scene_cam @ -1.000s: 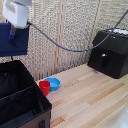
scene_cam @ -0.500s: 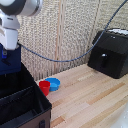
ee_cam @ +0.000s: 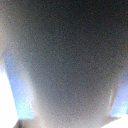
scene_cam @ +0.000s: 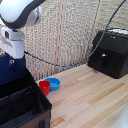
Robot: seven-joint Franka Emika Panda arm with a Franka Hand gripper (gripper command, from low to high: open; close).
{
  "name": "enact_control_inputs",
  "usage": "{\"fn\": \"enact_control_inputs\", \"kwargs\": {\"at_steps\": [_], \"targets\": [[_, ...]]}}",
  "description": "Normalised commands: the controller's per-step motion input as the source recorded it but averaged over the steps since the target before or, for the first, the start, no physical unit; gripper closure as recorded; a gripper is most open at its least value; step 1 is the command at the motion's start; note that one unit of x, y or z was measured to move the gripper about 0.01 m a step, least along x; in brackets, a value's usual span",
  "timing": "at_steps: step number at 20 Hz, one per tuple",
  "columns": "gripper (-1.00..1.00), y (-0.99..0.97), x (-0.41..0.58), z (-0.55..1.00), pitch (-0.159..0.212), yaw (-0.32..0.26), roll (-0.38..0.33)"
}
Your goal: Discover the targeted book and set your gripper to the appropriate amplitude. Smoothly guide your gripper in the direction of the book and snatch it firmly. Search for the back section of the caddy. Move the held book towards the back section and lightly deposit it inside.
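Observation:
My gripper [scene_cam: 11,60], a white block on the bulky white arm, hangs at the exterior view's left, over the far side of the black caddy [scene_cam: 43,116]. Below it shows the dark navy book [scene_cam: 11,74], upright, with its lower part in front of the caddy's far wall. In the wrist view the book [ee_cam: 65,60] is a dark blurred surface filling the picture between the blue fingertips [ee_cam: 14,85], so the gripper [ee_cam: 64,95] is shut on it. Whether the book touches the caddy's floor cannot be seen.
A red cup [scene_cam: 44,88] and a blue bowl [scene_cam: 54,83] sit on the wooden table just beside the caddy. A black boxy machine [scene_cam: 113,53] stands at the exterior view's right. A dark cable [scene_cam: 60,64] runs along the woven wall behind.
The arm has come down and swung closer to the camera, carrying the book lower toward the caddy's far side. The cup, bowl and machine have not moved.

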Motion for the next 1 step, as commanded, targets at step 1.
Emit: {"fn": "enact_control_inputs", "kwargs": {"at_steps": [1], "targets": [[-1.0, -0.29, 0.077, 0.3, 0.013, 0.09, 0.036]]}}
